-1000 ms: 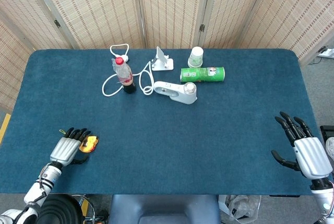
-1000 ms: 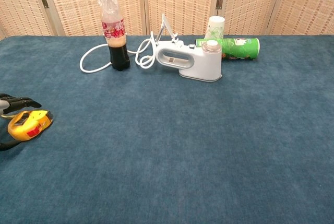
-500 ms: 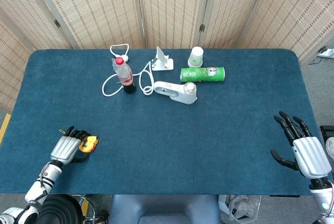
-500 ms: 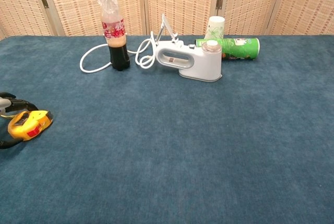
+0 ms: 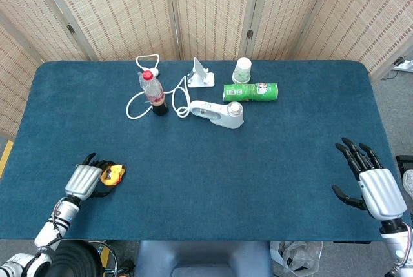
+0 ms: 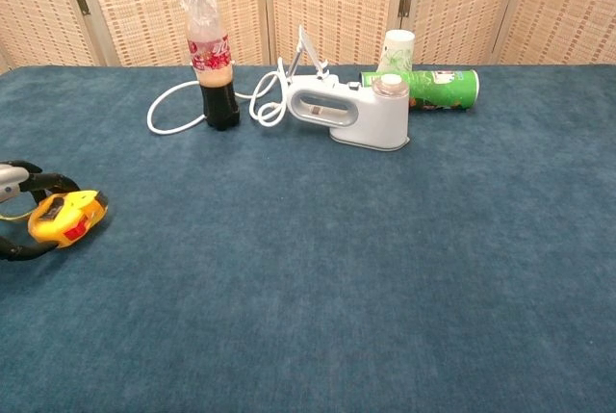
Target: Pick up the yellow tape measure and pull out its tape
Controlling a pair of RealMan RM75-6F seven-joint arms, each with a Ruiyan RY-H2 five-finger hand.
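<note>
left hand (image 5: 85, 181): near front-left table corner, fingers curled around yellow tape measure (image 6: 65, 218), gripping it; in chest view, dark fingers (image 6: 29, 183) wrap behind and below the case
yellow tape measure: in left hand's grasp, low at the blue table (image 5: 258, 161) surface; lifted or resting, cannot tell; red button faces chest camera
right hand (image 5: 371, 182): front-right table edge, fingers spread apart, holding nothing
far side: cola bottle (image 6: 211, 55) upright inside white cable (image 5: 139, 99) loop; white handheld appliance (image 6: 351, 112) beside it; green canister (image 5: 250, 92) lying on its side; paper cup (image 5: 242, 70) and white stand (image 5: 201, 73) behind

yellow tape measure (image 6: 67, 218), red button, tilted, near-left
</note>
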